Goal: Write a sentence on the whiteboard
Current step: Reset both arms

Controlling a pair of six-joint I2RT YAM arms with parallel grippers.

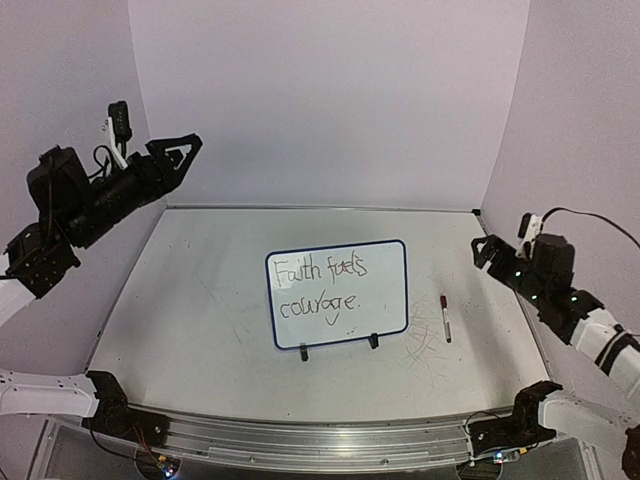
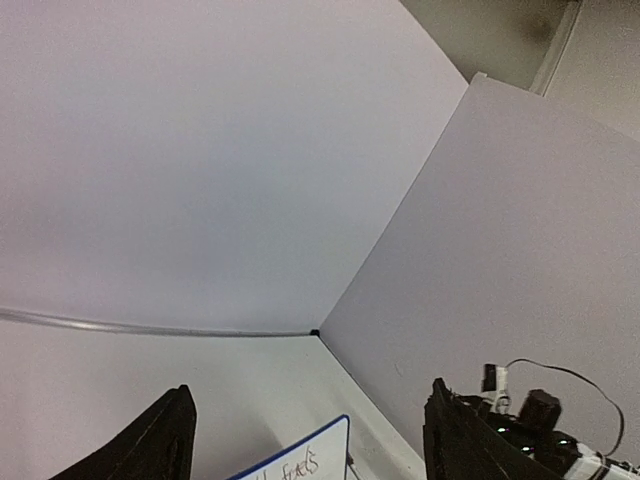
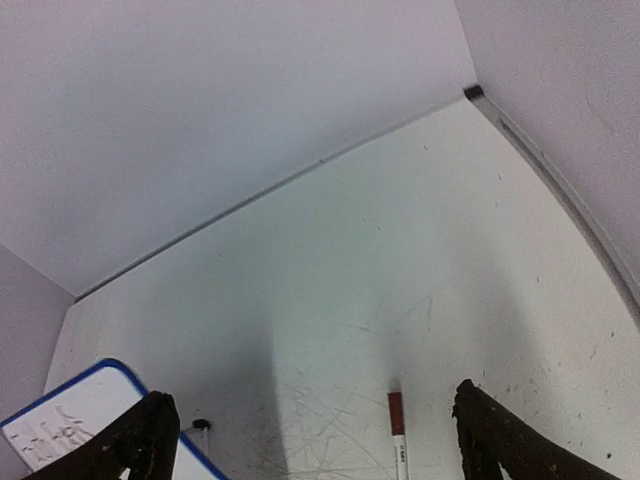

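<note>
With the sentence (image 1: 322, 285) written on the whiteboard (image 1: 388, 300), the wide, empty left gripper (image 1: 192, 152) and right gripper (image 1: 478, 253) are best parked clear.

Soft, even light is coming from above, leaving the walls (image 1: 330, 100) and the table (image 1: 200, 300) bright without glare. The whiteboard (image 1: 337, 295) is casting only a faint shadow at its feet. In the top view the near table edge is bowing from lens distortion. In the wrist views the left end effector (image 2: 310, 385) and the right end effector (image 3: 312, 390) are showing as dark, soft-edged shapes, and a broad dim shadow is lying on the table in the right one.
</note>
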